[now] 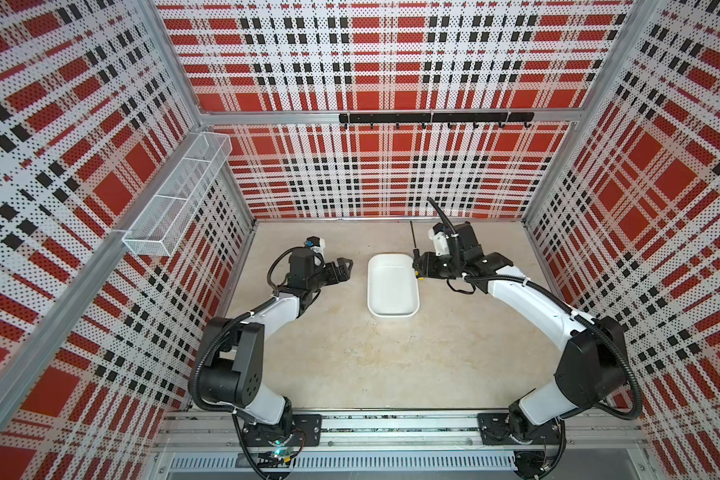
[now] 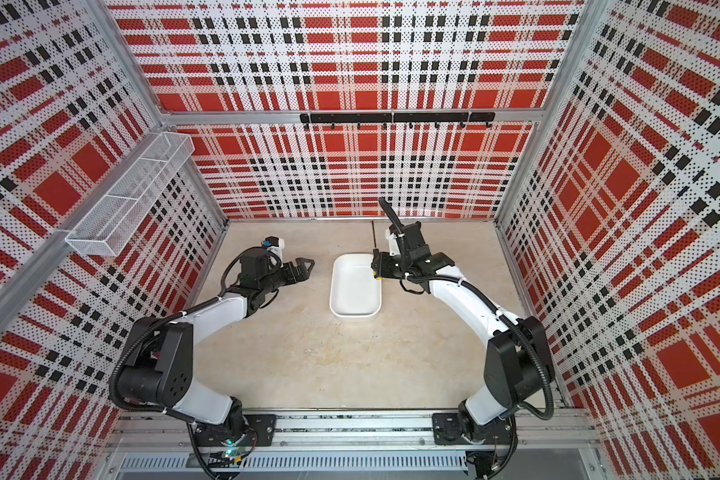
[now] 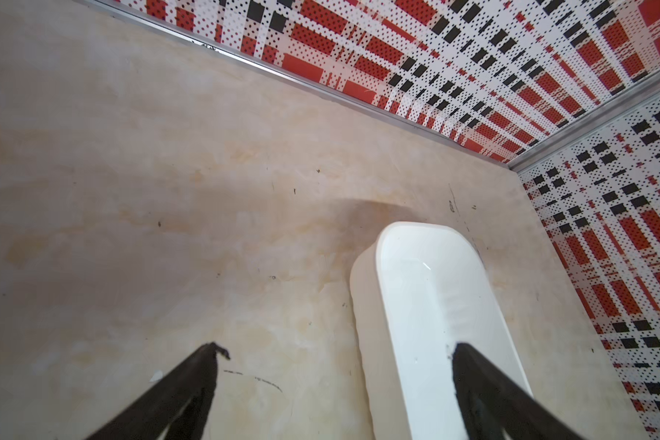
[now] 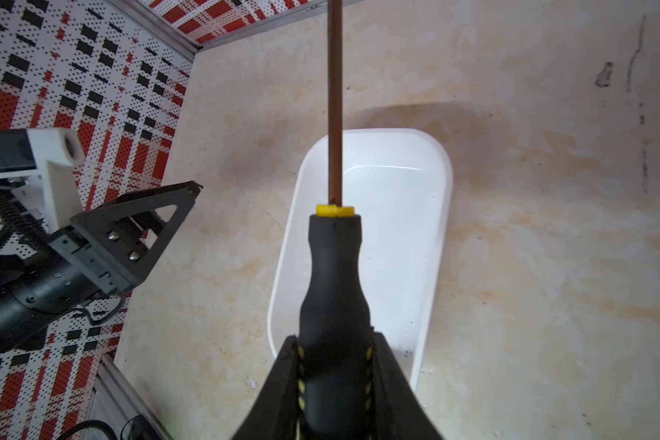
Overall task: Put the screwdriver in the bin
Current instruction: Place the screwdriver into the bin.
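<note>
The right pincer [image 1: 417, 266] is clamped on the screwdriver [image 1: 413, 237], gripping it by the black handle. In the right wrist view the two fingers [image 4: 391, 365] press the handle [image 4: 334, 285] from either side, and the thin shaft runs straight out ahead of the pincer [image 4: 334, 339]. In both top views the shaft points toward the back wall, and the yellow end cap sticks out of the pincer on the near side [image 2: 378, 277].

The tool hangs in the air over the far right part of the bin [image 1: 391, 291], close to its right rim. The wrist view shows the white bin [image 4: 397, 228] lying below the handle, nothing in it.

The bin stands on the beige surface [image 1: 391, 365] between the two arms, its long sides running front to back.

The left pincer [image 1: 344, 268] hangs just left of the bin, apart from it, its fingers spread wide and holding nothing. Its own camera shows both fingertips [image 3: 206, 362] well apart, with the bin [image 3: 427, 304] beyond one of them.
</note>
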`<state>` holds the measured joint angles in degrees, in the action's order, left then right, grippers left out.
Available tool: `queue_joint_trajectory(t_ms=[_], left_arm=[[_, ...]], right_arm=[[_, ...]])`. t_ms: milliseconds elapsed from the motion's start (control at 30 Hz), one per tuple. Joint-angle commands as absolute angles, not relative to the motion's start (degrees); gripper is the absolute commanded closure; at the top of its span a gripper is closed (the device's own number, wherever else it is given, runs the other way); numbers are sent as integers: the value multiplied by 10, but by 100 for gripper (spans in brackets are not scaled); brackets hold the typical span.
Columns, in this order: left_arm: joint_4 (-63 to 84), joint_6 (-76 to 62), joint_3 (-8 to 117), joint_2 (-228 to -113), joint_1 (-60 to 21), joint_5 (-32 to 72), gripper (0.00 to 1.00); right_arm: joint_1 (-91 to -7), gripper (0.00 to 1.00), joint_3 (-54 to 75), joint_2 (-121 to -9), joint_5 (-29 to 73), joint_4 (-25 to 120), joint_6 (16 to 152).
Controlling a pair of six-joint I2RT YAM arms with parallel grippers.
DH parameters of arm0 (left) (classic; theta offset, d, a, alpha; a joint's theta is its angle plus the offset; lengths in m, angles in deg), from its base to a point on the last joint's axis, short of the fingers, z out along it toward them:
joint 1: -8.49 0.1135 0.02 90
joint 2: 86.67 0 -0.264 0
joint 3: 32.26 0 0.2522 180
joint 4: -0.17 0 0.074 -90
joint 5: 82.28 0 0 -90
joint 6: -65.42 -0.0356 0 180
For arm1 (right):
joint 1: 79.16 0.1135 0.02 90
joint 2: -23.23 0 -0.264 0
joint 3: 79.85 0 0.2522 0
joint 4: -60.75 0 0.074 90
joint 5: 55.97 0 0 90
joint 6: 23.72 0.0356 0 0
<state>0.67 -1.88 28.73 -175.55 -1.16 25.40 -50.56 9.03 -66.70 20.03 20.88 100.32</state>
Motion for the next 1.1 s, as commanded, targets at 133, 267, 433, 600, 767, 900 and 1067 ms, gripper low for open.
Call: queue_joint_trajectory(t_ms=[133, 267, 433, 600, 767, 900, 1067], left_arm=[[-5, -31, 272, -1739, 0, 272, 2], [-11, -31, 264, -1738, 3, 275, 2], [-12, -31, 259, -1739, 5, 278, 2], [-13, -31, 253, -1735, 8, 280, 2], [-11, -31, 249, -1732, 13, 284, 2], [-12, -31, 245, -1729, 15, 283, 2], [-15, -31, 239, -1732, 17, 283, 2]], right_arm=[[-475, 100, 99, -714, 224, 230, 1124], [-444, 100, 131, -766, 265, 181, 1169], [-413, 100, 182, -824, 303, 123, 1196], [-400, 100, 222, -863, 315, 88, 1205], [-394, 100, 249, -903, 324, 57, 1204], [-393, 100, 265, -928, 328, 46, 1198], [-393, 100, 279, -951, 326, 44, 1191]])
